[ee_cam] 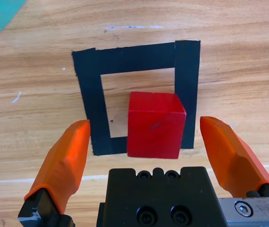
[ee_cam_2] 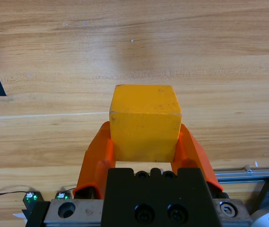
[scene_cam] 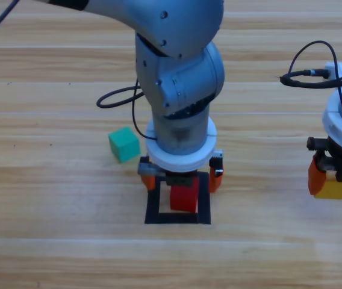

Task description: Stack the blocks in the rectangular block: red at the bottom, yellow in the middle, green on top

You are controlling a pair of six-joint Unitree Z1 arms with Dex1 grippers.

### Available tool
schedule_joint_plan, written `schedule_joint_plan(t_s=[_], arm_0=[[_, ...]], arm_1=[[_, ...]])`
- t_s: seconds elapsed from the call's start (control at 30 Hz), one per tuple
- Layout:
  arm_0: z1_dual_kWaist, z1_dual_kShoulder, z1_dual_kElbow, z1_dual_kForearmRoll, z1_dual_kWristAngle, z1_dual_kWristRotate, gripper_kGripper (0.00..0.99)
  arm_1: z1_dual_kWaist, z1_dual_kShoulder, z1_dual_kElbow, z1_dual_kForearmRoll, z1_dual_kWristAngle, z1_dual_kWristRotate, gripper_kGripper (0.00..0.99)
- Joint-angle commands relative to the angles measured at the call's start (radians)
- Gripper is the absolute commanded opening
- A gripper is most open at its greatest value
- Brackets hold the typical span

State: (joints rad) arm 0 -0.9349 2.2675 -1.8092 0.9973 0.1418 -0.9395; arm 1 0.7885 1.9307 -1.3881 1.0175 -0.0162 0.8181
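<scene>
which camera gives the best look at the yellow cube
The right wrist view: the yellow cube fills the middle, clamped in the right pincer. The high view shows only part of it at the right edge; the left wrist view shows none.

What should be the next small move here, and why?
Probably the left gripper should lift away: its jaws are open, clear of the red cube, which sits inside the tape outline. The right gripper holds the yellow cube, due next.
</scene>
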Motion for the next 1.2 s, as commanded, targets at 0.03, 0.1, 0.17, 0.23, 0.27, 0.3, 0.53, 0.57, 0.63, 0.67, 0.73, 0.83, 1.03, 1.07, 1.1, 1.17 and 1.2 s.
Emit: schedule_joint_plan(t_s=[0.03, 0.1, 0.17, 0.23, 0.27, 0.3, 0.53, 0.57, 0.63, 0.67, 0.73, 0.83, 1.03, 1.07, 1.1, 1.17, 1.2], arm_0=[[0.027, -0.045, 0.002, 0.021, 0.025, 0.034, 0.99], [0.042, -0.065, -0.015, 0.023, 0.028, 0.053, 0.99], [0.061, -0.08, -0.045, 0.05, 0.035, 0.067, 0.99], [0.074, -0.114, -0.042, 0.058, 0.051, 0.074, 0.99], [0.081, -0.125, -0.045, 0.06, 0.051, 0.08, 0.99], [0.087, -0.141, -0.044, 0.06, 0.061, 0.083, 0.99], [0.185, -0.375, -0.071, 0.06, 0.191, 0.231, 0.988], [0.254, -0.433, -0.064, 0.058, 0.196, 0.312, 0.988], [0.344, -0.476, -0.053, 0.06, 0.177, 0.418, 0.966], [0.393, -0.496, -0.038, 0.058, 0.173, 0.482, 0.968], [0.504, -0.536, 0.01, 0.049, 0.147, 0.594, 0.985], [0.654, -0.62, 0.175, -0.051, 0.079, 0.749, 0.989], [0.935, -0.783, 0.579, -0.328, -0.209, 1.001, 0.99], [0.94, -0.776, 0.6, -0.333, -0.22, 1.028, 0.99], [0.94, -0.773, 0.617, -0.344, -0.222, 1.051, 0.99], [0.941, -0.753, 0.634, -0.347, -0.222, 1.062, 0.99], [0.941, -0.747, 0.643, -0.348, -0.223, 1.065, 0.99]], arm_1=[[-0.031, -0.065, 0.023, -0.016, 0.007, -0.007, 0.02], [-0.031, -0.065, 0.021, -0.016, 0.007, -0.007, 0.02], [-0.031, -0.065, 0.021, -0.016, 0.007, -0.008, 0.02], [-0.031, -0.065, 0.02, -0.016, 0.005, -0.008, 0.02], [-0.031, -0.067, 0.018, -0.016, 0.007, -0.01, 0.02], [-0.031, -0.07, 0.017, -0.016, 0.007, -0.01, 0.02], [-0.017, -0.095, -0.042, -0.013, 0.016, -0.007, 0.02], [-0.008, -0.093, -0.055, -0.01, 0.015, -0.004, 0.02], [0.006, -0.082, -0.078, -0.002, 0.015, 0.003, 0.018], [0.015, -0.07, -0.101, 0.009, 0.015, 0.012, 0.018], [0.032, -0.029, -0.164, 0.049, 0.018, 0.038, 0.02], [0.067, 0.063, -0.316, 0.141, 0.027, 0.07, 0.02], [0.138, 0.211, -0.552, 0.24, 0.025, 0.105, 0.02], [0.147, 0.243, -0.601, 0.263, 0.025, 0.11, 0.02], [0.155, 0.267, -0.638, 0.282, 0.027, 0.111, 0.02], [0.166, 0.317, -0.703, 0.306, 0.03, 0.115, 0.02], [0.169, 0.338, -0.727, 0.314, 0.032, 0.115, 0.02]])
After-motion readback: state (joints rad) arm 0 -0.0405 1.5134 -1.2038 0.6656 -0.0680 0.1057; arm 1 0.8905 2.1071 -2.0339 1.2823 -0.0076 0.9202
